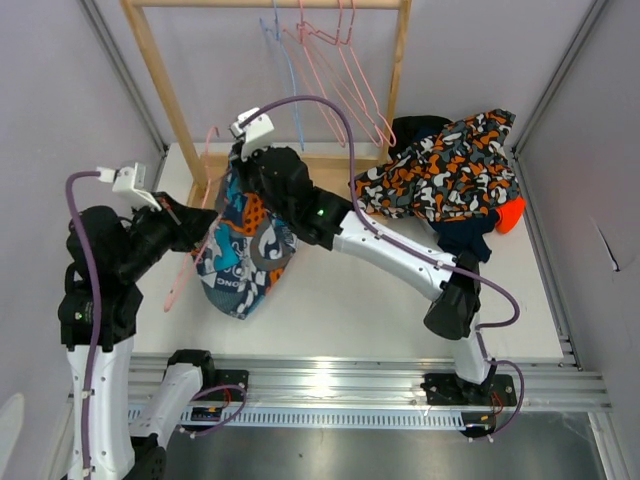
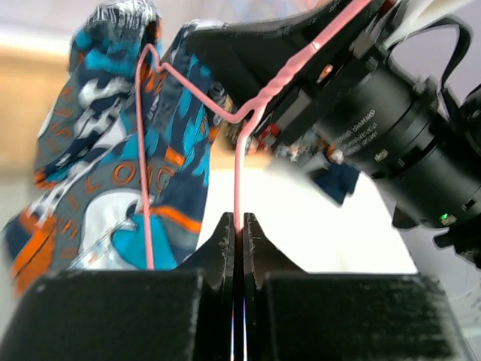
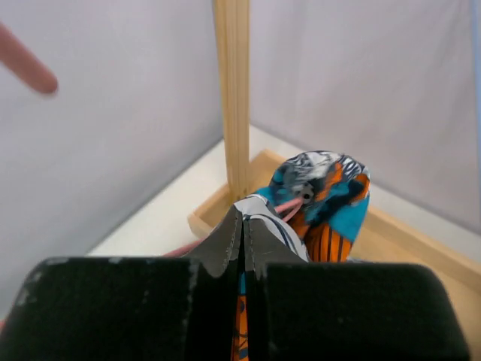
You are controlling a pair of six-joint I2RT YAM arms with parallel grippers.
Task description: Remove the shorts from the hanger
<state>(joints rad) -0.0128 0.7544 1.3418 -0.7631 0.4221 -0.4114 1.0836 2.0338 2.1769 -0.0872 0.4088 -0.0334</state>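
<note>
Left end effector [image 2: 242, 229] clamped tight on the wire of the pink hanger [image 2: 239, 173]. Right end effector [image 3: 242, 226] pinched shut on the teal-orange-white print shorts [image 1: 243, 258]. These hang from that hanger, left of centre over the bench [image 1: 340, 310]. Camouflage shorts [image 1: 440, 175] heaped far right, atop the dark pair [image 1: 465, 240] and beside the orange pair [image 1: 510, 215]. Wooden rack [image 1: 160, 90] along the far edge.

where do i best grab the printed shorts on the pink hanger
Probably the bunched top fold of the teal-orange-white printed fabric shorts where it drapes over the pink wire hanger, from the right, opposite the left gripper pinching the wire.
</note>
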